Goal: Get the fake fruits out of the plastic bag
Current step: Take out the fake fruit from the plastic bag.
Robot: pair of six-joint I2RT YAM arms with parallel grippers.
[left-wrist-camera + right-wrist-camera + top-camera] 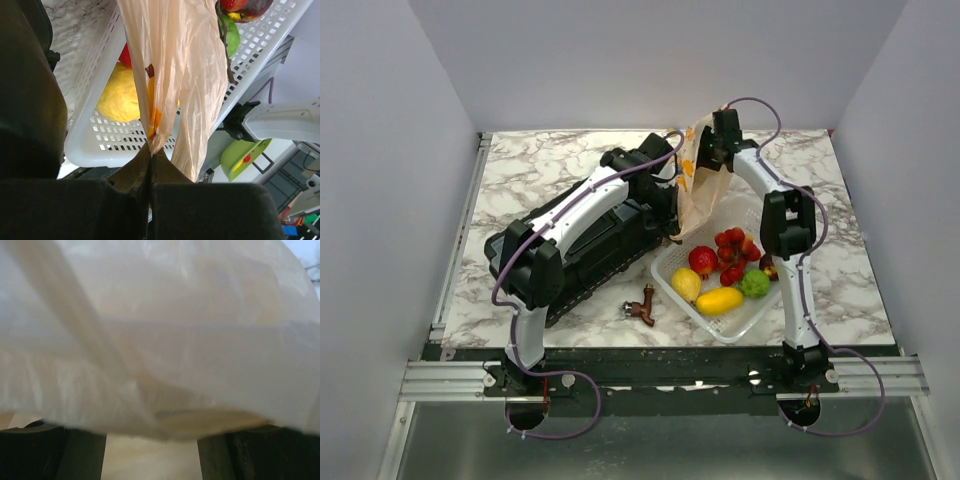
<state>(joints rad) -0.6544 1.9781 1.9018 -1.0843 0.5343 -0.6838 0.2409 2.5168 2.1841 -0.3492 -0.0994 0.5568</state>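
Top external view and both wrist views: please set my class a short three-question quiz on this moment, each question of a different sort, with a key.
1. True or false: the left gripper is shut on the plastic bag.
2. Where does the green lime lie? A: on the marble table. B: in the white basket. C: inside the bag.
3. Short answer: which fruit in the basket lies nearest the arm bases in the top view?

Key
1. True: its fingers are pinched together on a fold of the bag.
2. B.
3. The yellow-orange mango.
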